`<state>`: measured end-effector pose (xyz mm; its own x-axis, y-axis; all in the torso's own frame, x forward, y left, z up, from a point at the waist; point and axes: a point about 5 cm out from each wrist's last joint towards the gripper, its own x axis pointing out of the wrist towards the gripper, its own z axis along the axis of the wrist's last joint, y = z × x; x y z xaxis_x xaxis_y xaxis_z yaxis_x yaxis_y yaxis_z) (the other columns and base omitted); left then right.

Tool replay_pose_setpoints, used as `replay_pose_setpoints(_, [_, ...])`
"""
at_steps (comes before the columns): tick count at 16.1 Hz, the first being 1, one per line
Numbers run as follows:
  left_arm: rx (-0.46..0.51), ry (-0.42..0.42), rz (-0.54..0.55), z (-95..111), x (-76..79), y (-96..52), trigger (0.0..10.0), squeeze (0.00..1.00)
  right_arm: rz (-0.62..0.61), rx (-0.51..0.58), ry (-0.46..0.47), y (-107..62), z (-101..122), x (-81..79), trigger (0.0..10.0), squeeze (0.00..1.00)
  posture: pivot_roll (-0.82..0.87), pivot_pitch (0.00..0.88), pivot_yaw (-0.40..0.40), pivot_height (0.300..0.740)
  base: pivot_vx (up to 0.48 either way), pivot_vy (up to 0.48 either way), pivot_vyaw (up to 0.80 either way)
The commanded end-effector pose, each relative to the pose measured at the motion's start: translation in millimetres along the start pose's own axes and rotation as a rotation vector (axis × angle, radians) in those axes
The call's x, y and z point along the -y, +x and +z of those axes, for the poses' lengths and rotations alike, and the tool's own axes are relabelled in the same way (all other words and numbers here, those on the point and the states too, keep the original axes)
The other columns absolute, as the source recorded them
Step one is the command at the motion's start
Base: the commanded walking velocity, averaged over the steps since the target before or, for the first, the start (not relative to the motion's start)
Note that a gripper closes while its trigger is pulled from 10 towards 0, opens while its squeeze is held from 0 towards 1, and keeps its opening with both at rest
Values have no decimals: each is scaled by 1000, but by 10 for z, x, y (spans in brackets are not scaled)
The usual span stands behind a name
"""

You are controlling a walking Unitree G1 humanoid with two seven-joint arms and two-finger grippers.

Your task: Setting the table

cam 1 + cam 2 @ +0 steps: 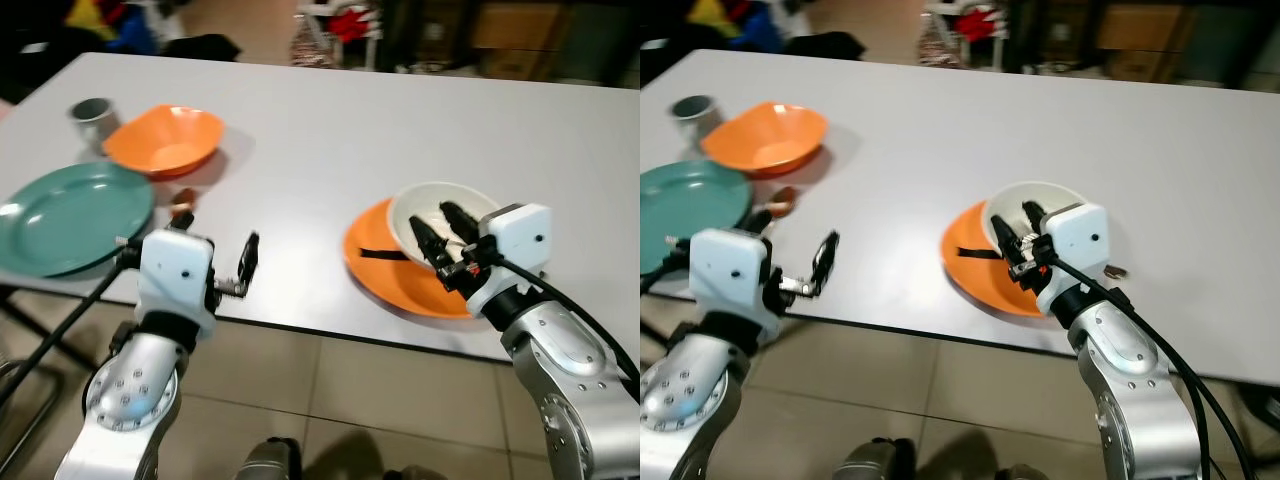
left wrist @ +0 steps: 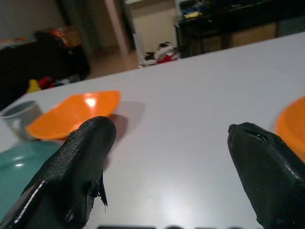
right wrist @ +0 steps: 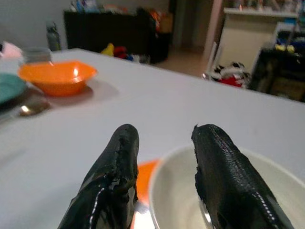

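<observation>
Well above the white bowl (image 1: pixel 440 222), the right gripper (image 1: pixel 443 238) hovers, jaws parted, no firm clamp visible yet. In the right wrist view the fingers (image 3: pixel 114 181) are above the bowl with the gap not closed on it. The bowl sits on the orange plate (image 1: pixel 385 272), which lies close to the table (image 1: pixel 330 130) edge nearest the robot. A dark utensil (image 1: pixel 382 254) lies across that plate just beside the bowl; what kind it is cannot be told.

Well to the left of the white bowl, the left gripper (image 1: pixel 247 263) hovers at the table's near edge, jaws wide open, empty. Further left of the bowl: teal plate (image 1: pixel 60 215) overhanging nothing visible, orange bowl (image 1: pixel 165 140) just behind it, grey cup (image 1: pixel 92 115) beside the orange bowl, and a small spoon (image 1: pixel 183 200) to the right of the teal plate, in front of the orange bowl.

Judged step: hovering either before taking hold of or after letting go of the white bowl at its place setting; cannot tell which. If a pick, next move needs the gripper lowered and the jaws closed on the rim, then a level lift so the bowl does not tip or drag the plate. If a release, the gripper is already clear of the rim.
</observation>
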<state>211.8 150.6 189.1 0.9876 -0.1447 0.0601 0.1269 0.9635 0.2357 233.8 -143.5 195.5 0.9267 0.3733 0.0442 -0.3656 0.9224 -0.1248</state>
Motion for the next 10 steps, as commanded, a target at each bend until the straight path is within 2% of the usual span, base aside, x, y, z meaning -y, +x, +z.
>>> replay_pose_setpoints(1, [2,-1,13,-7,-30,13,10000,0,-18,6,34,-29,-8,-9,10000,0,-9,66,71,740,0,0,800])
replay_pose_setpoints(6, [-21,-30,26,-75,-5,-19,10000,0,-41,12,37,-48,-35,-13,10000,0,-13,67,69,740,0,0,800])
replay_pose_setpoints(10, [-41,-9,30,-101,7,-98,10000,0,-26,13,44,16,-38,-22,10000,0,-1,66,54,740,0,0,800])
